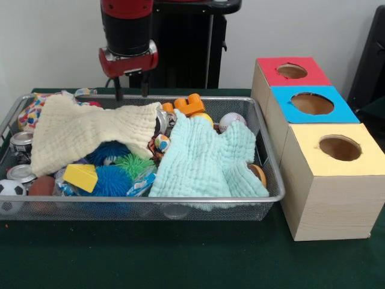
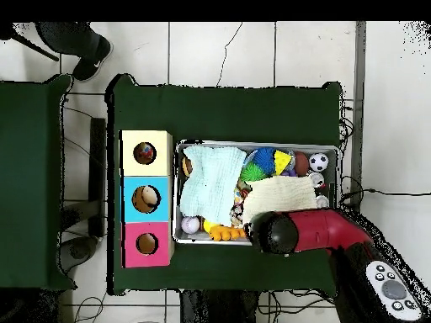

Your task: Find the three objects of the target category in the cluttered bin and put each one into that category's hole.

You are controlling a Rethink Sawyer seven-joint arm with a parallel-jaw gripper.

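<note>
A wire bin (image 1: 144,198) holds a cream cloth (image 1: 84,129) and a mint cloth (image 1: 207,159) draped over toys. An orange plastic toy (image 1: 186,105), blue spiky balls (image 1: 111,180), a green spiky ball (image 1: 133,164), a yellow block (image 1: 81,176), a small soccer ball (image 1: 11,188) and a baseball (image 1: 231,120) show around the cloths. My gripper (image 1: 131,96) hangs open over the bin's far rim, just above the cream cloth, holding nothing. In the overhead view the red arm (image 2: 311,231) covers it. Beside the bin stand a red-topped box (image 1: 292,72), a blue-topped box (image 1: 311,103) and a yellow-topped box (image 1: 338,149), each with a round hole.
Metal cans (image 1: 22,142) lie at the bin's left end. From above, the bin (image 2: 252,143) sits to the right of the box row (image 2: 146,198), and something coloured shows inside the yellow box's hole (image 2: 145,153). A person's shoe (image 2: 88,50) is on the floor beyond the table.
</note>
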